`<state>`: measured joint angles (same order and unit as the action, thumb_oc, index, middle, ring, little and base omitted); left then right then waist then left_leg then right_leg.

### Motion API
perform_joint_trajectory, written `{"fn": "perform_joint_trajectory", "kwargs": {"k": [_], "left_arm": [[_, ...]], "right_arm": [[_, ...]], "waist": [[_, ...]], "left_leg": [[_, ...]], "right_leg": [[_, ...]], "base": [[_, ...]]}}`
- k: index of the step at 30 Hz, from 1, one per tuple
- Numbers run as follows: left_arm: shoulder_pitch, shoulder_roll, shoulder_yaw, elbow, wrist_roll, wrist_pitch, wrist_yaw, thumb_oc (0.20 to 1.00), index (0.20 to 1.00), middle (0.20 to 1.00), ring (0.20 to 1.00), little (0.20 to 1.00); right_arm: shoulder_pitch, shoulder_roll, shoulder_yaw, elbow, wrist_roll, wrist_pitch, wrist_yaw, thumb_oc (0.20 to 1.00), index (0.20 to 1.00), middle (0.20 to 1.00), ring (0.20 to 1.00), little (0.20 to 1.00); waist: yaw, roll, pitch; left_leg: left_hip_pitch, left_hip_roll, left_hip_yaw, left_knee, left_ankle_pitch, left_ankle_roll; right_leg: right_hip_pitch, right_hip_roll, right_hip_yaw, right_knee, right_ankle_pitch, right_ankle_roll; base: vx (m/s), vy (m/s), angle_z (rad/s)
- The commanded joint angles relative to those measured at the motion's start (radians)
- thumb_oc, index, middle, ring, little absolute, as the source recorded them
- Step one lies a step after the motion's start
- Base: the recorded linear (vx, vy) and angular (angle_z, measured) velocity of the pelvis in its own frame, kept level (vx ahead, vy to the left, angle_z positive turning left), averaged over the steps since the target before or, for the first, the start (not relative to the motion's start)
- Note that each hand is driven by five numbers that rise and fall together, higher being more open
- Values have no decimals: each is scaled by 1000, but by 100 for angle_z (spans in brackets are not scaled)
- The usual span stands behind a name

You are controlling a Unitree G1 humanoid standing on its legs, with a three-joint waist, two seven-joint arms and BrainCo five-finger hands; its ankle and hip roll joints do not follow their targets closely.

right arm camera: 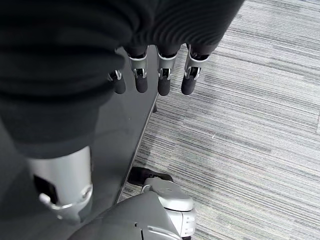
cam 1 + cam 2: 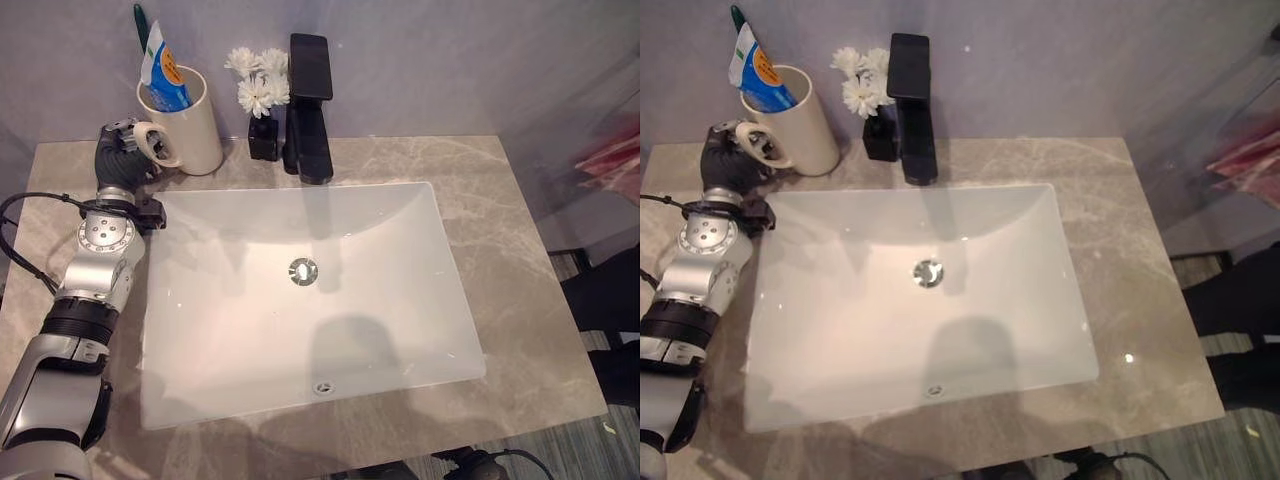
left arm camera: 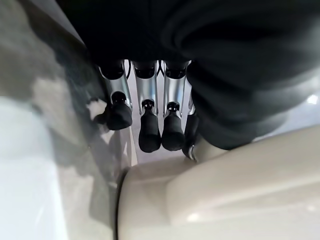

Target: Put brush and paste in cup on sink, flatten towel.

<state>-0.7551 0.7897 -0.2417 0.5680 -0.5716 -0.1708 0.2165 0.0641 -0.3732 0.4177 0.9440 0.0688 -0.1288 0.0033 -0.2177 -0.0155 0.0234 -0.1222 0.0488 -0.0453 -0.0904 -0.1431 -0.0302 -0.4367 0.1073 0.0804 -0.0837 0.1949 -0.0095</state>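
Observation:
A cream cup [image 2: 195,125] stands at the back left of the stone counter [image 2: 480,190]. A blue-and-white paste tube [image 2: 163,72] and a green-handled brush [image 2: 141,22] stick up out of it. My left hand [image 2: 118,155] rests against the cup's handle [image 2: 155,143] on its left side. In the left wrist view its fingers [image 3: 149,135] are closed just beside the cup [image 3: 225,190], curled round nothing. My right hand [image 1: 150,80] hangs open over the striped carpet, holding nothing.
A white rectangular basin [image 2: 300,195] fills the middle of the counter. Behind it stand a black faucet [image 2: 310,105] and white flowers in a small black vase [image 2: 258,95]. A dark shape [image 2: 605,300] stands off the counter's right edge.

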Motion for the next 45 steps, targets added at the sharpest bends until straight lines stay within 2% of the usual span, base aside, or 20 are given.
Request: {"fn": "perform_joint_trajectory", "kwargs": {"k": [1,6,13,18,20,23,25,26,28,30,31,32,33,37,38,39,41,42,43,45], "left_arm": [[-23,-13,-33,-2,5,-12,-2,200,200,200,200,200],[5,-30,-8,-2,17,-4,12,200,200,200,200,200],[170,-103,111,-79,94,6,48,200,200,200,200,200],[477,-169,293,-235,152,-6,45,200,200,200,200,200],[682,-228,388,-386,193,-15,5,200,200,200,200,200],[826,-269,438,-482,219,-24,-37,200,200,200,200,200],[1003,-314,476,-569,215,-49,-107,200,200,200,200,200],[1036,-323,490,-577,223,-51,-113,200,200,200,200,200],[1162,-357,566,-625,242,-54,-137,200,200,200,200,200],[1191,-380,574,-635,226,-54,-152,200,200,200,200,200],[1199,-382,573,-640,224,-53,-158,241,241,241,241,241],[1219,-385,572,-650,223,-53,-171,357,357,357,357,357],[1226,-388,570,-653,222,-50,-178,382,382,382,382,382],[1255,-391,544,-665,217,-42,-210,708,708,708,708,708],[1265,-390,538,-658,219,-38,-213,887,887,887,887,887],[1276,-393,530,-656,216,-33,-220,1000,1000,1000,1000,1000],[1289,-385,497,-623,227,-20,-238,1000,1000,1000,1000,1000],[1289,-390,483,-605,224,-14,-238,1000,1000,1000,1000,1000],[1279,-391,471,-587,219,-8,-238,1000,1000,1000,1000,1000],[1280,-389,463,-582,223,-1,-245,1000,1000,1000,1000,1000]], "right_arm": [[-23,-48,-8,-20,42,-20,-11,1000,1000,1000,1000,1000],[-22,-43,-9,-13,40,-19,-15,1000,1000,1000,1000,1000],[-7,-35,-52,37,21,-10,-26,1000,1000,1000,1000,1000],[5,-33,-86,79,-32,3,-6,1000,1000,1000,1000,1000],[11,-34,-113,77,-45,3,9,1000,1000,1000,1000,1000],[3,-29,-131,74,-45,-1,17,1000,1000,1000,1000,1000],[6,-27,-154,45,-36,-9,24,1000,1000,1000,1000,1000],[10,-26,-158,45,-32,-11,27,1000,1000,1000,1000,1000],[32,-25,-195,20,-22,-17,34,1000,1000,1000,1000,1000],[41,-24,-208,20,-21,-17,33,1000,1000,1000,1000,1000],[44,-23,-209,21,-22,-16,34,1000,1000,1000,1000,1000],[52,-25,-216,6,-23,-16,36,1000,1000,1000,1000,1000],[56,-26,-218,3,-22,-16,38,1000,1000,1000,1000,1000],[67,-27,-232,-4,-10,-18,37,1000,1000,1000,1000,1000],[71,-26,-236,-10,-3,-18,39,1000,1000,1000,1000,1000],[75,-28,-240,-29,1,-19,40,1000,1000,1000,1000,1000],[81,-37,-250,-67,28,-23,44,1000,1000,1000,1000,1000],[78,-39,-253,-72,34,-24,41,1000,1000,1000,1000,1000],[77,-42,-255,-78,41,-23,39,1000,1000,1000,1000,1000],[81,-48,-263,-94,45,-23,38,1000,1000,1000,1000,1000]], "waist": [[-7,49,20],[-4,45,15],[15,27,-17],[49,13,-53],[75,9,-69],[94,6,-74],[114,-6,-60],[118,-10,-58],[135,-24,-33],[141,-29,-25],[141,-30,-22],[141,-34,-17],[141,-36,-12],[138,-38,1],[136,-39,5],[133,-40,12],[125,-35,39],[123,-28,52],[122,-19,58],[124,-14,57]], "left_leg": [[123,22,-27,3,135,-27],[134,26,-24,3,130,-27],[178,28,-32,3,104,-25],[239,16,-48,3,62,-12],[264,1,-63,3,42,8],[283,-24,-71,3,22,29],[289,-65,-75,26,-15,56],[288,-75,-75,36,-26,62],[271,-127,-81,82,-47,87],[268,-146,-83,93,-51,98],[269,-154,-82,99,-53,101],[267,-165,-78,109,-57,107],[266,-171,-77,113,-58,111],[263,-188,-68,130,-63,122],[265,-191,-65,133,-64,126],[262,-193,-63,139,-63,129],[246,-190,-50,157,-54,137],[237,-186,-38,158,-42,141],[220,-180,-29,160,-28,140],[206,-176,-23,162,-21,143]], "right_leg": [[0,-11,-24,26,-43,109],[7,-8,-27,28,-46,109],[59,-21,-45,29,-61,108],[133,-47,-73,37,-75,105],[165,-62,-72,43,-72,109],[179,-77,-67,57,-59,118],[184,-103,-54,79,-35,133],[184,-110,-52,86,-30,137],[179,-145,-40,99,0,158],[177,-156,-38,100,17,165],[176,-160,-37,101,24,168],[174,-166,-34,101,36,174],[172,-169,-32,102,41,176],[165,-177,-22,109,51,183],[162,-176,-18,115,53,183],[157,-173,-8,129,57,184],[139,-147,2,199,20,176],[120,-135,-21,262,10,170],[113,-126,-47,309,-30,158],[122,-127,-72,340,-65,146]], "base": [[0,0,0],[0,0,0],[16,2,1],[-29,68,16],[-137,127,14],[-193,142,14],[-285,182,3],[-246,153,2],[-296,171,5],[-167,96,13],[-109,66,22],[-107,63,13],[-107,59,6],[-76,45,-7],[-55,21,6],[-144,34,0],[-190,45,-13],[-204,67,-31],[-157,53,-29],[-90,23,-24]]}}
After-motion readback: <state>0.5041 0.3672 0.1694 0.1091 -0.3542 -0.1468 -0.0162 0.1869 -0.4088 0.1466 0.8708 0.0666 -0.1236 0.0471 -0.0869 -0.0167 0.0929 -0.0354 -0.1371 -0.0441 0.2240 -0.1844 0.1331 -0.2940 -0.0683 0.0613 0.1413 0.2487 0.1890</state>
